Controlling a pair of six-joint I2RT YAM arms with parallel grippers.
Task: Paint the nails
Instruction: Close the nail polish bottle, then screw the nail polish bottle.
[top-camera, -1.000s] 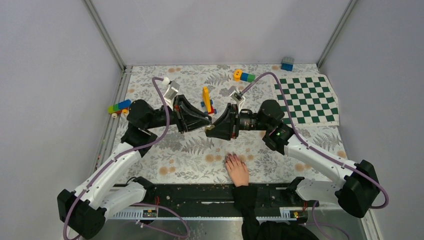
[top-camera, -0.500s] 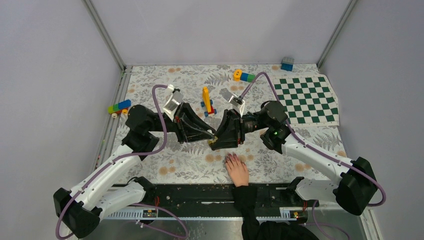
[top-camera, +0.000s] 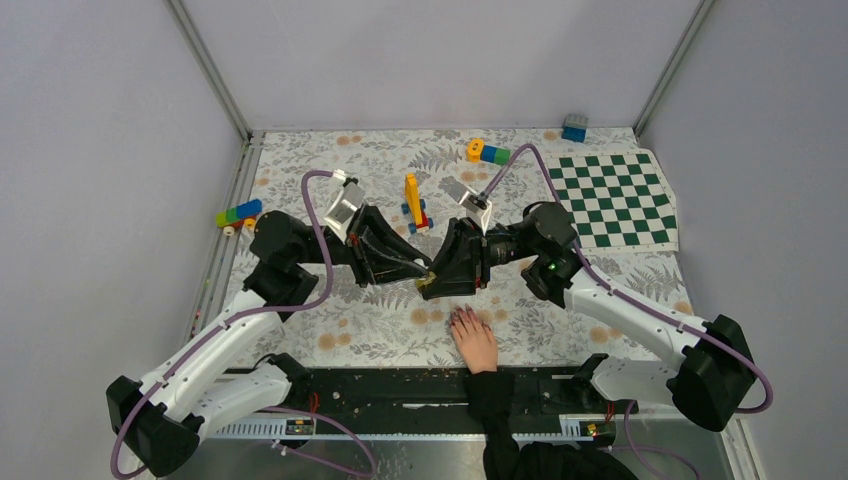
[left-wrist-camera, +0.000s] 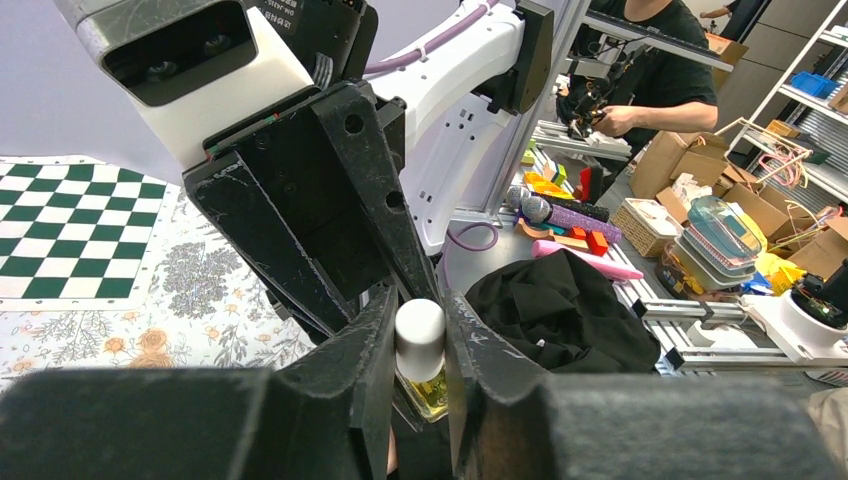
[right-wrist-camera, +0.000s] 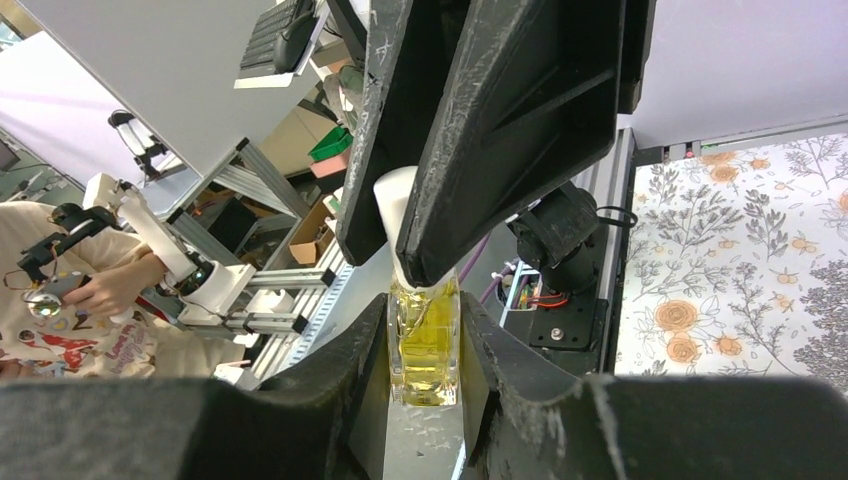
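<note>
White arms with black joints, lilac cables (green light on the right one), scuffed black fingers.

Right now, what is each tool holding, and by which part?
Both hold one nail polish bottle of yellow liquid: the left tool clamps its white cap, the right tool clamps its glass body.

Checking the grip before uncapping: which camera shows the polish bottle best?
Right wrist: the polish bottle sits central, glass clamped in the right end effector, white cap in the left end effector. Left wrist shows mainly the cap; top external only a yellowish speck.
</note>
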